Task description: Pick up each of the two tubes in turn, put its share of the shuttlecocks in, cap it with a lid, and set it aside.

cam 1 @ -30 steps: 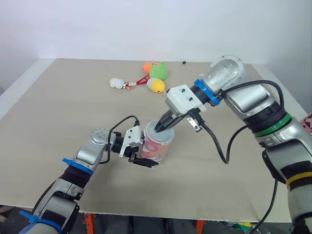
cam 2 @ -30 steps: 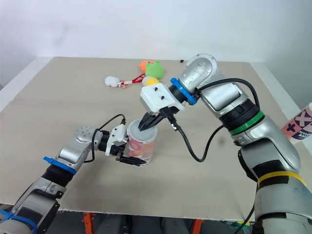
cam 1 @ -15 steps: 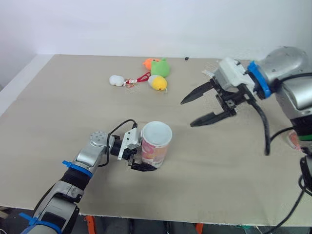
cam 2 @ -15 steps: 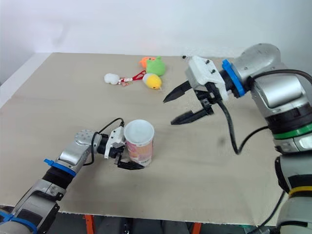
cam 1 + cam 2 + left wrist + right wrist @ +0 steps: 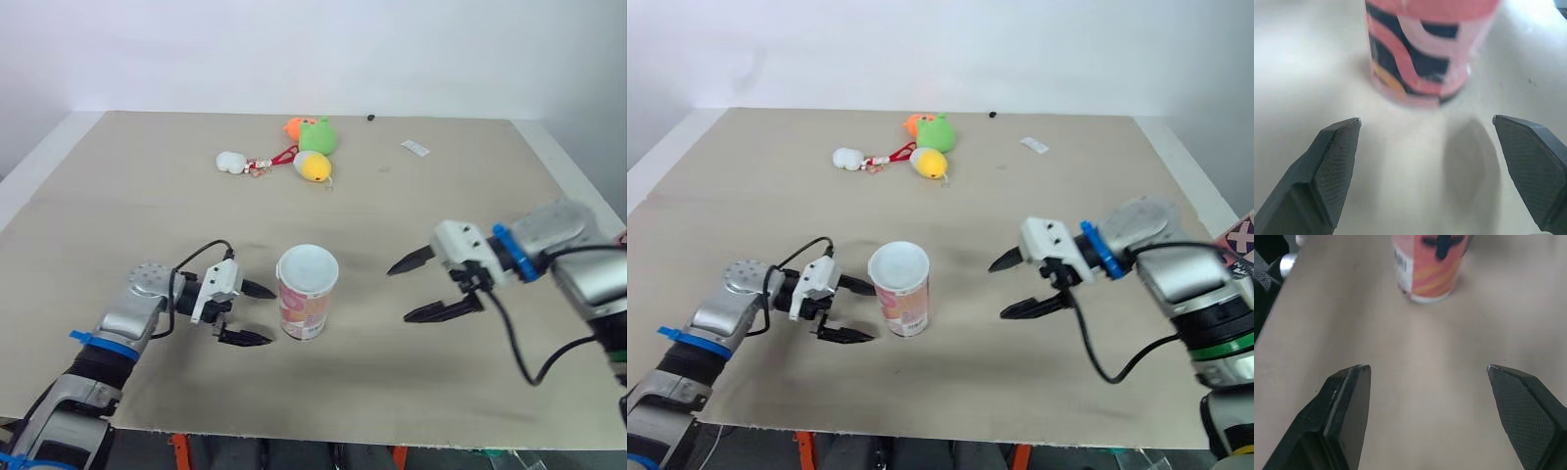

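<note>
A short tube [image 5: 307, 305] with a pink, orange and dark pattern stands upright in the middle of the table, its top white [image 5: 308, 266]. My left gripper [image 5: 271, 314] is open just to the left of it, its fingertips a small gap short of the tube's wall. My right gripper [image 5: 399, 294] is open to the right of the tube, well apart from it, pointing at it. Neither holds anything. The left wrist view shows the tube [image 5: 1425, 58] ahead between the spread fingers, and the right wrist view shows the tube [image 5: 1430, 269] farther off.
Plush toys lie at the back: a green and orange one [image 5: 315, 135], a yellow one [image 5: 314, 168] and a white one [image 5: 232, 163]. A small white slip [image 5: 414, 148] lies at the back right. A pink and white container [image 5: 1239, 245] stands at the right edge.
My right gripper left the tube's top, opened and swung out to the right and nearer. My left gripper let go of the tube and drew back to the left.
</note>
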### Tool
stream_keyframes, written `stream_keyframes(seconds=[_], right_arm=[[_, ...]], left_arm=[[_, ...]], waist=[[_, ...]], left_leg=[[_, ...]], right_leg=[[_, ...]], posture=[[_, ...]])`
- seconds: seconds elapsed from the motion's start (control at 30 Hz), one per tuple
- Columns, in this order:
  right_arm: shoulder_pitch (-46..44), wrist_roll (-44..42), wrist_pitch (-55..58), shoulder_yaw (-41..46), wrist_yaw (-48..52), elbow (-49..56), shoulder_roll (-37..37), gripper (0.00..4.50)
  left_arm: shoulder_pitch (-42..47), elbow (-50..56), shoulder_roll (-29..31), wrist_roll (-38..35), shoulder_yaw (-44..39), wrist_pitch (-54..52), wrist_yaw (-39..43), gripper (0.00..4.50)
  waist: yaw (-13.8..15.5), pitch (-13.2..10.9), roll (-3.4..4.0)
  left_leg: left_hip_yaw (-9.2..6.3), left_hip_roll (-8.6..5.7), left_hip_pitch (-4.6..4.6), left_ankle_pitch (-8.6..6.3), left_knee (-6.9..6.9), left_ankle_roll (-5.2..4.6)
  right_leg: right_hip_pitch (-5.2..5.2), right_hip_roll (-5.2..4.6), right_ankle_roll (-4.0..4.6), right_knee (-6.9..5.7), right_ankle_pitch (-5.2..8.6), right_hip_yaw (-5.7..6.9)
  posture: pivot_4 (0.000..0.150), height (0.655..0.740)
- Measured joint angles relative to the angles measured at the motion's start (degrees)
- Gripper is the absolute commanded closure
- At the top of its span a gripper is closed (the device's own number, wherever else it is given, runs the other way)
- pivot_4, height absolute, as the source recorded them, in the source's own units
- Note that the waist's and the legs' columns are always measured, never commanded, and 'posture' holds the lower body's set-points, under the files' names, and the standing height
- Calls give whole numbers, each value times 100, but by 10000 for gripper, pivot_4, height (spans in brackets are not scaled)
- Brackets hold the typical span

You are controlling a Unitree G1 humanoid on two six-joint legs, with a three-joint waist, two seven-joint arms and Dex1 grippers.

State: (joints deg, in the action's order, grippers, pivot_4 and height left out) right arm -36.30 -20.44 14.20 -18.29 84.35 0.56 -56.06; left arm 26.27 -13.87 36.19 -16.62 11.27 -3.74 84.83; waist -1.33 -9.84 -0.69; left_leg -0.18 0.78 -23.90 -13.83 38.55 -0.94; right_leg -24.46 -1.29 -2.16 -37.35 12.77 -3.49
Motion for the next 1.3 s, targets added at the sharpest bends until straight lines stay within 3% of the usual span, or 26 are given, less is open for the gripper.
stream_keyframes(seconds=[0.23,0.4,0.73,1.3], right_arm=[[258,486,-20,-320,-549,35,1297,4234],[285,567,18,-386,-587,27,1608,4234],[194,690,-36,-450,-952,-557,2870,4234],[189,493,349,-400,-1075,-658,3628,4234]], left_arm=[[-354,864,340,-933,-915,-595,-37,0],[-631,1527,607,-1439,-1243,-1248,-170,0],[-939,2152,1030,-1613,-1666,-1673,-582,0],[-1100,2455,1205,-1818,-1819,-2123,-822,0]], waist=[[14,-5,-9],[2,-8,-19],[-1,-9,-23],[-1,-10,-24]], left_leg=[[-7,-4,-4,10,3,17],[-7,-5,-3,10,2,20],[-1,9,7,33,-1,58],[2,16,11,37,-2,65]], right_leg=[[6,-3,-5,-4,1,6],[6,-8,-10,-1,2,5],[8,13,5,-9,-10,15],[9,22,8,-13,-13,17]], posture=[[1500,7323],[1500,7323],[1500,7323],[1500,7323]])
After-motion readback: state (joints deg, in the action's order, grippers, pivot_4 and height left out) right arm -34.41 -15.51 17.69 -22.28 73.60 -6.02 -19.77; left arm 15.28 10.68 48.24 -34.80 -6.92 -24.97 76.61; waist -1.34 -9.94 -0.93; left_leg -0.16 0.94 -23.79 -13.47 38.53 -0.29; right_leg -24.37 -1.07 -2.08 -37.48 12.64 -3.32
